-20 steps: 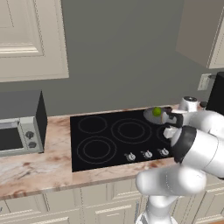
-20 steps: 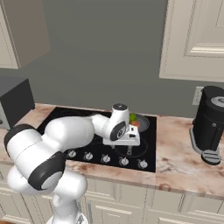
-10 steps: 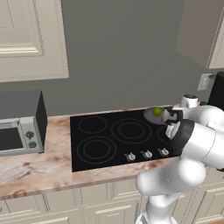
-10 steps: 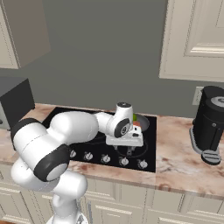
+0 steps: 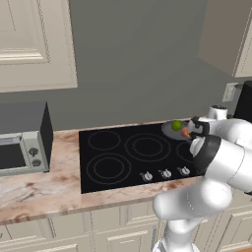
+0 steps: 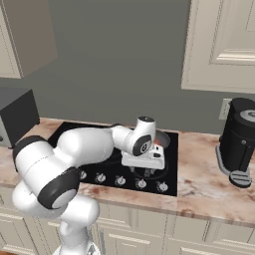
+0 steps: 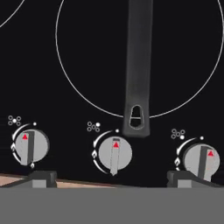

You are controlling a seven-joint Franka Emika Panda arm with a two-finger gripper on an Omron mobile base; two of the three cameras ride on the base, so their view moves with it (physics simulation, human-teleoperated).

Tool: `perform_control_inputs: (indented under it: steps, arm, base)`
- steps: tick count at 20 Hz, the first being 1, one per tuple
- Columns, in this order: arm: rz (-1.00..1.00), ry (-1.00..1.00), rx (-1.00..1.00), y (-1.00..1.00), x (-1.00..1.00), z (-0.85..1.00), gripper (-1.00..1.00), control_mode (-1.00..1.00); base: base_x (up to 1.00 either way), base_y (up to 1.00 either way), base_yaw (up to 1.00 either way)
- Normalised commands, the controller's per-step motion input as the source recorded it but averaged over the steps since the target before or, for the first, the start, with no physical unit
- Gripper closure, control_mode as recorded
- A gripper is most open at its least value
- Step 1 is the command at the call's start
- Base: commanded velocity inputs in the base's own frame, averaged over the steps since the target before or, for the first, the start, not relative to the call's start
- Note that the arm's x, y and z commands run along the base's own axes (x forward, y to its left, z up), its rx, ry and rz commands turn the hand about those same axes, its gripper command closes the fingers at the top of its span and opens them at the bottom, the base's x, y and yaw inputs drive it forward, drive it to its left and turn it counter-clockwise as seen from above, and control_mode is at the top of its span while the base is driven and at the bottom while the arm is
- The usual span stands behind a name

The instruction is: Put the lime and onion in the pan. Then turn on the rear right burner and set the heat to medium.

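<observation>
My pincer hangs wide open over the stove knobs, holding nothing.

My pincer (image 7: 111,177) is spread fully, its two tips low on either side of the middle knob (image 7: 114,155), touching nothing. The pan (image 5: 173,129) sits at the cooktop's rear right with the lime (image 5: 176,126) and the onion (image 5: 185,132) in it.

The 2 base views look forward and down from behind the arm, 1 on each side, sharing the black cooktop (image 5: 138,155) and counter (image 6: 199,184). The hand view hangs close above 3 knobs (image 7: 114,156).
</observation>
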Motion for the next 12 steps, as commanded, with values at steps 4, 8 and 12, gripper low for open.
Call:
perform_control_inputs:
  steps: [4,8,12]
  arm:
    - [0.00,0.00,0.04,0.00,-0.32,-0.05,-1.00,-1.00]
    - [0.00,-0.01,0.01,0.00,-0.36,-0.04,-1.00,-1.00]
    - [0.00,-0.04,0.00,0.02,-0.20,-0.09,-1.00,-1.00]
  base:
    - [0.00,0.00,0.00]
    - [0.00,0.00,0.00]
    - [0.00,0.00,0.00]
